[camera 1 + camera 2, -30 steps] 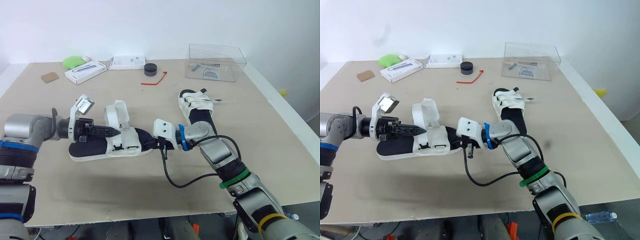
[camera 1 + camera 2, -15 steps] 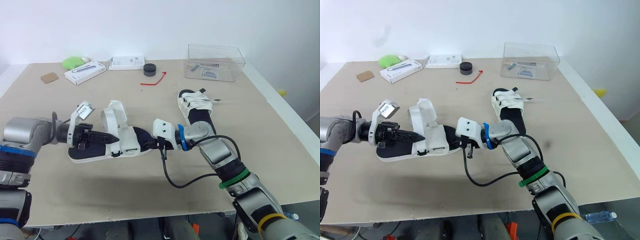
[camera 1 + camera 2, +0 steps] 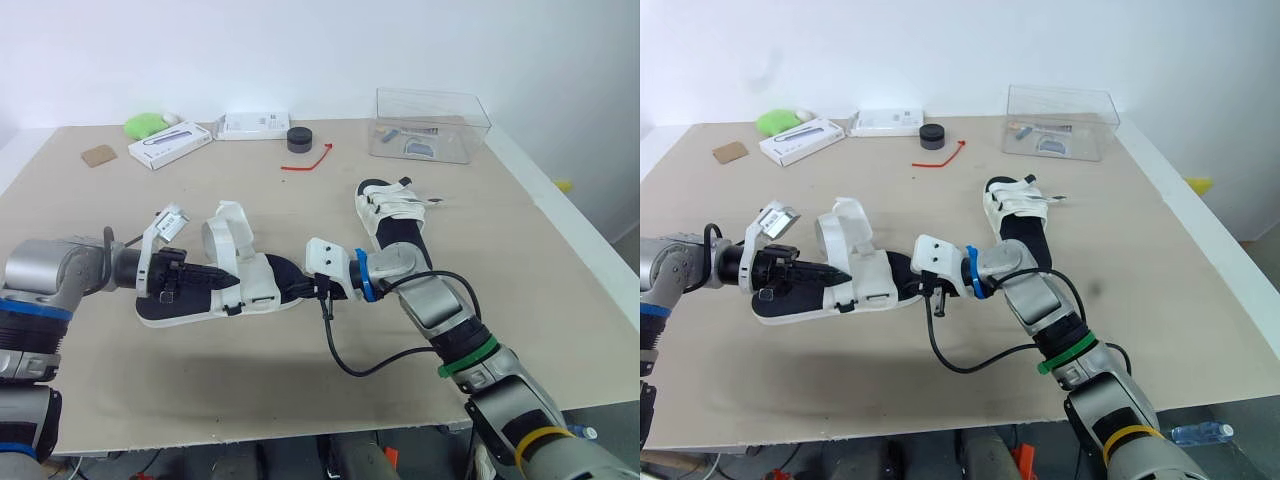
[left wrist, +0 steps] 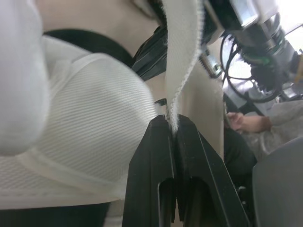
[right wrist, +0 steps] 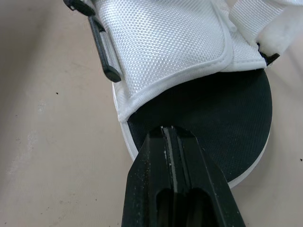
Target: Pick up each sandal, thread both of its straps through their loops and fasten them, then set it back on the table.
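Note:
A white-strapped sandal with a black sole [image 3: 190, 302] lies on the table between my two grippers. My left gripper [image 3: 228, 280] reaches over its footbed from the left. In the left wrist view it [image 4: 172, 124] is shut on the end of a white strap [image 4: 182, 56]. My right gripper [image 3: 303, 290] is at the sandal's right end, shut on the edge of the black sole [image 5: 222, 118]. The other strap stands up in a loop [image 3: 228, 225]. A second sandal [image 3: 395, 215] lies further back to the right, its straps lying across it.
A clear plastic box [image 3: 432, 125] stands at the back right. Two white boxes [image 3: 170, 143] [image 3: 255, 124], a black puck [image 3: 300, 138], a red tie [image 3: 310, 160], a green object [image 3: 147, 124] and a cork square [image 3: 99, 155] line the back. A black cable [image 3: 345, 360] loops near the front.
My left gripper has barely moved, still shut on the strap. The right gripper has stayed clamped on the sole.

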### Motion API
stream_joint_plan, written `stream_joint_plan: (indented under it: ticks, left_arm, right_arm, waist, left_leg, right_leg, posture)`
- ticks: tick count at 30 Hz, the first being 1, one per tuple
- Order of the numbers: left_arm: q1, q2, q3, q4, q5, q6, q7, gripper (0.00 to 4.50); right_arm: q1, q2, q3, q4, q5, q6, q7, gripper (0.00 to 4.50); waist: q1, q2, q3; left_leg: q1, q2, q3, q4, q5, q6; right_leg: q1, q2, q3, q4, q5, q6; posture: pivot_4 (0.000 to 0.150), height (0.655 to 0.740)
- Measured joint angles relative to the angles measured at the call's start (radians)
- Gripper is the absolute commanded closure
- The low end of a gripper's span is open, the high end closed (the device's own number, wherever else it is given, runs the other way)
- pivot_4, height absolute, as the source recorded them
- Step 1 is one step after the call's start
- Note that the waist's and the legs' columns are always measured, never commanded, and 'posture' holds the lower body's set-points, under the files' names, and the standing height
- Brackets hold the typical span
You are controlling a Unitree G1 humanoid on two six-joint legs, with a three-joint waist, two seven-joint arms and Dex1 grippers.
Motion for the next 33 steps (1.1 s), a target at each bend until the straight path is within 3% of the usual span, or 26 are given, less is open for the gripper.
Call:
stream_joint_plan:
  ticks: [16, 19, 23, 33]
  left_arm:
    - [0.121, -0.012, 0.055, -0.1, -0.029, -0.043, 0.091, 4.47]
    - [0.131, -0.012, 0.078, -0.111, -0.049, -0.03, 0.106, 3.49]
    - [0.133, -0.011, 0.116, -0.132, -0.089, -0.009, 0.113, 1.69]
    - [0.046, -0.045, 0.122, -0.078, -0.058, -0.081, 0.199, 1.69]
  right_arm:
    - [0.0, 0.001, 0.005, 0.005, -0.003, -0.009, 0.003, 4.5]
    - [0.0, 0.002, 0.006, 0.005, -0.008, -0.01, 0.004, 4.5]
    - [0.0, 0.001, 0.006, 0.005, -0.01, -0.013, 0.004, 4.5]
    - [0.0, 0.002, 0.006, 0.009, -0.012, -0.022, 0.006, 4.5]
  waist:
    - [0.0, 0.0, 0.0]
    - [0.0, 0.0, 0.0]
    - [0.0, 0.0, 0.0]
    - [0.0, 0.0, 0.0]
  left_leg:
    - [0.001, 0.001, 0.0, 0.0, 0.0, 0.0]
    - [0.001, 0.001, 0.0, 0.0, 0.0, 0.0]
    - [0.001, 0.001, 0.0, 0.0, 0.0, 0.0]
    - [0.001, 0.0, 0.001, 0.0, 0.0, 0.0]
  right_leg:
    - [0.0, 0.0, 0.0, 0.0, 0.0, 0.0]
    - [0.0, 0.0, 0.0, 0.0, 0.0, 0.0]
    - [0.0, 0.0, 0.0, 0.0, 0.0, 0.0]
    - [0.0, 0.0, 0.0, 0.0, 0.0, 0.0]
  posture:
    - [0.15, 0.7261]
    - [0.15, 0.7261]
    - [0.15, 0.7261]
    - [0.15, 0.7261]
